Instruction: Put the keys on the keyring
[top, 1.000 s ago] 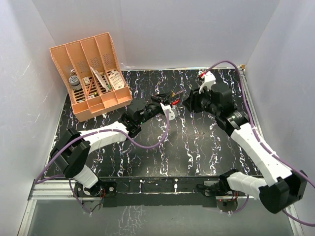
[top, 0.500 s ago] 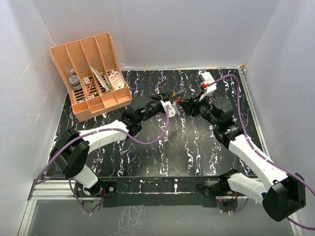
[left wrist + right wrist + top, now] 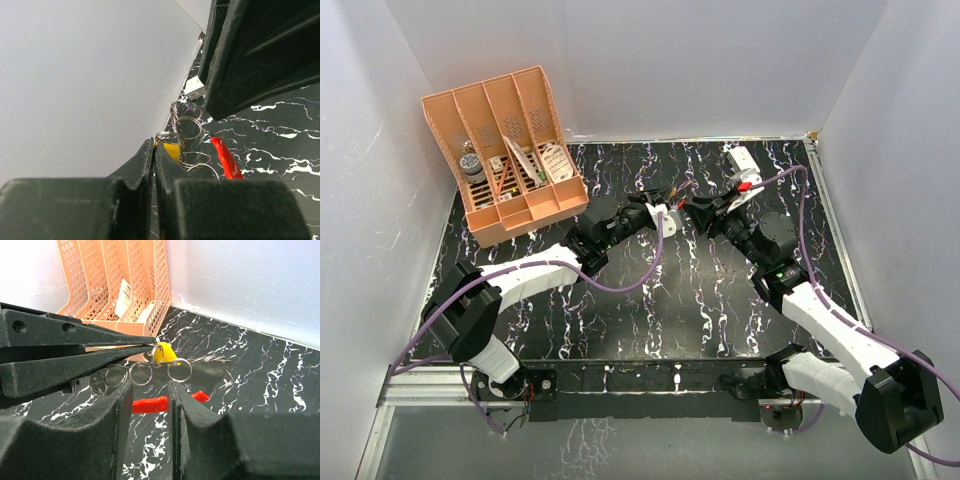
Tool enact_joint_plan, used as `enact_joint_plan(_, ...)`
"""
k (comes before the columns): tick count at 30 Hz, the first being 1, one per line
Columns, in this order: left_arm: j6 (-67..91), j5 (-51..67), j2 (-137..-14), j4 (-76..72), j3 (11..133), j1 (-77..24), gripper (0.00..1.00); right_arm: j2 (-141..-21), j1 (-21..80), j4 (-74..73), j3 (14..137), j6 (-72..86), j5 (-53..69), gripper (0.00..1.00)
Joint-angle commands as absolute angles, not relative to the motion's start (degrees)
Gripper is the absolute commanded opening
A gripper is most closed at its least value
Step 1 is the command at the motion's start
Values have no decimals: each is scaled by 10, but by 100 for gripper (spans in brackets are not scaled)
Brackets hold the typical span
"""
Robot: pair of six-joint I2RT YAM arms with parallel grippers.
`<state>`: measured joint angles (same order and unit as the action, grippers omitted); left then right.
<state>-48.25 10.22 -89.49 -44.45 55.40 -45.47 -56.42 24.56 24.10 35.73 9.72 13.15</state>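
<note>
My left gripper (image 3: pixel 666 209) is shut on a small key with a yellow head (image 3: pixel 172 150), held above the middle of the table. A chain of several silver rings (image 3: pixel 141 373) hangs from that key, with a flat grey key (image 3: pixel 212 371) behind it. The red keyring (image 3: pixel 150 403) lies just below the rings, and in the left wrist view the keyring (image 3: pixel 226 158) shows right of them. My right gripper (image 3: pixel 150 385) faces the left one, its jaws apart with nothing between them. The red band runs across just past its fingertips (image 3: pixel 173 390).
An orange mesh organizer (image 3: pixel 505 155) with small items stands at the back left. A white box (image 3: pixel 740 158) lies at the back right near the wall. Purple cables loop over both arms. White walls close in the black marbled table (image 3: pixel 720 290).
My right arm has swung and turned so its gripper points at the left gripper's tips, and its jaws have narrowed a little. The left arm has stayed put.
</note>
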Motion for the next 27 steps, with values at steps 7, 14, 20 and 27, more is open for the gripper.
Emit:
enact_joint_plan(7,-471,107,-875,-463,577,-451,0,-598,261,314,372,82,120,30)
enact_joint_plan(14,-468,109,-874,-461,577,-452,0,-609,267,325,376,77,115,30)
enact_joint_plan(20,-465,111,-872,-460,573,-452,0,-621,270,329,381,73,112,30)
enact_joint_plan(27,-461,114,-870,-459,570,-452,0,-637,272,337,390,66,109,29)
